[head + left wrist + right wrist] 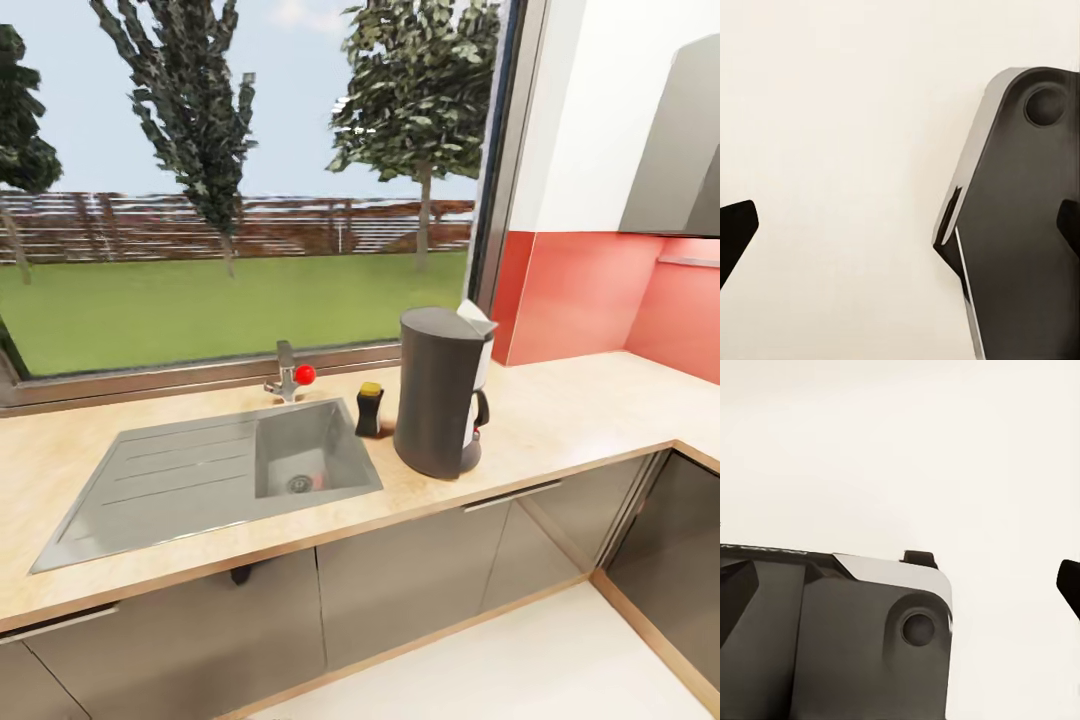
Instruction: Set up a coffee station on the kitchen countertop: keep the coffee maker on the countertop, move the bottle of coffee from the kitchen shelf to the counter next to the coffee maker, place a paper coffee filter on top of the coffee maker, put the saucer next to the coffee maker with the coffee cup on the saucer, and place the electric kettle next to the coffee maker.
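Two items sit on the bench [560, 420]: coffee maker [438, 395], filter [476, 318] on top, bottle of coffee [369, 410] just beside. Both end effectors [900, 232] [900, 585] gape empty. Risk: later placements could knock the bottle.

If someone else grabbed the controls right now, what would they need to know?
Left gripper and right gripper: jaws spread wide, holding nothing, over pale floor and the robot's own base.
Coffee maker stands on the kitchen countertop, right of the sink.
Bottle of coffee is already beside it.
Paper coffee filter sits on top.
Left: saucer, cup and kettle still to fetch.
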Tool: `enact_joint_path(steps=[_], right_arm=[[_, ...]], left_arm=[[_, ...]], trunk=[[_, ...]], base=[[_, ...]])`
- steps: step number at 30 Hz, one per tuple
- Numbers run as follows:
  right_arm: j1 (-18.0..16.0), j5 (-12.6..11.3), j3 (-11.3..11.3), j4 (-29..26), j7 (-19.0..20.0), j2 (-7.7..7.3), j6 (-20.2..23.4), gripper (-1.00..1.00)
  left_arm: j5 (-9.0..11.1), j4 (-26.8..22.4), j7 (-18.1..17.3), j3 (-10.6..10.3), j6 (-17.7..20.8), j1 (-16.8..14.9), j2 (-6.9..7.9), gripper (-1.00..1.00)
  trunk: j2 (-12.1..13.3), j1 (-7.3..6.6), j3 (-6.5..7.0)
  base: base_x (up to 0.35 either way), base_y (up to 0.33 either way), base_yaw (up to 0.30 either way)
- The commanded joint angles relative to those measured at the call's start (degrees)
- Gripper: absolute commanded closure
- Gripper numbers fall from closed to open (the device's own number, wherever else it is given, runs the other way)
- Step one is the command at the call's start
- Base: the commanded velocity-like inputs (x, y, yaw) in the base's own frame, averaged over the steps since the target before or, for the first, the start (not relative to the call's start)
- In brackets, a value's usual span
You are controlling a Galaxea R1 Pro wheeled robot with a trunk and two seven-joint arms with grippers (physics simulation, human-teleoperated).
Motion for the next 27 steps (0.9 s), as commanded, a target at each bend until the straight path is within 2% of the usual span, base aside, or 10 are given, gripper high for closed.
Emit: enact_joint_path(steps=[1,27], right_arm=[[-0.05,0.61,-0.46,0.1,-0.21,0.01,-0.22,-1.0],[-0.05,0.69,-0.44,0.15,-0.29,0.13,-0.35,-1.0]], left_arm=[[-0.02,-0.14,0.03,0.19,-0.03,0.02,-0.05,-1.0],[-0.09,-0.09,-0.07,0.2,0.02,0.0,-0.02,-1.0]], trunk=[[-0.07,0.02,-0.08],[-0.07,0.02,-0.08]], base=[[0.0,0.0,0.241],[0.0,0.0,0.276]])
